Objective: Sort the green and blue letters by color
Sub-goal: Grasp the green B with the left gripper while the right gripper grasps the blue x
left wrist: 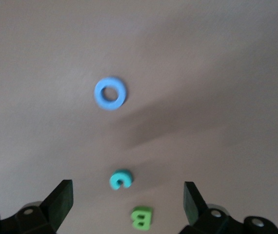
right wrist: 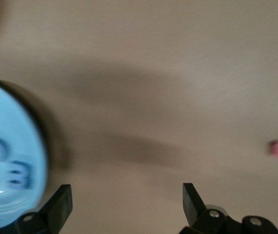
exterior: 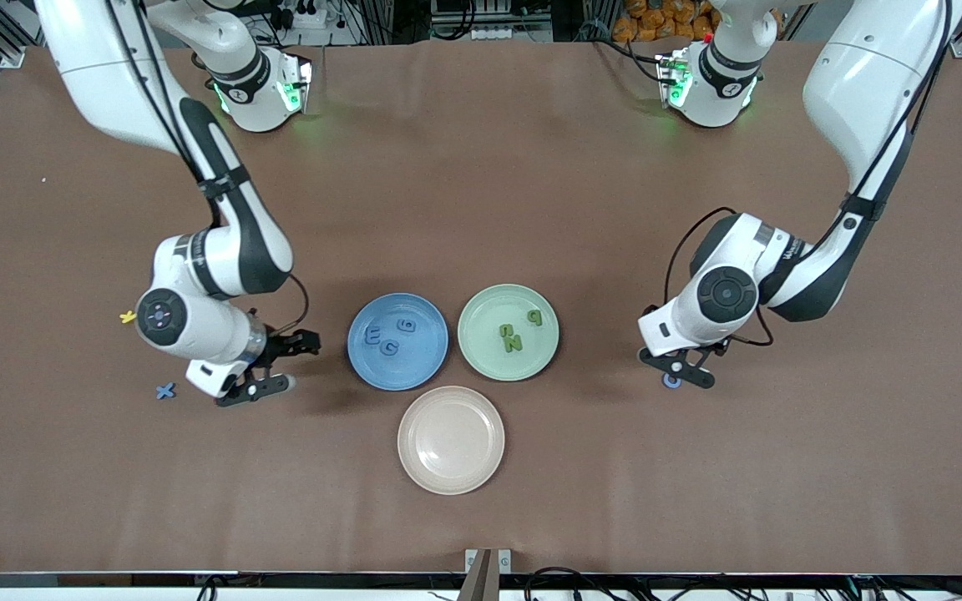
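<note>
- Left gripper (exterior: 676,366): fingers spread, nothing held, low over the table near the left arm's end. Directly under it: blue ring letter (left wrist: 110,93), a teal C-shaped piece (left wrist: 121,179) and a green B (left wrist: 141,217), all loose on the cloth.
- Right gripper (exterior: 275,365): spread wide, empty, over bare table just beside the blue plate (exterior: 436,355).
- Sorted so far: blue E, G, 6 in the blue plate; green letters (exterior: 512,337) in the green plate (exterior: 481,355). Blue X (exterior: 165,390) lies loose near the right arm.
- Handling, my read: light, flat, probably foam. Pinch across opposite edges; the ring across its outer rim. Likely to skid or tip if pressed.
</note>
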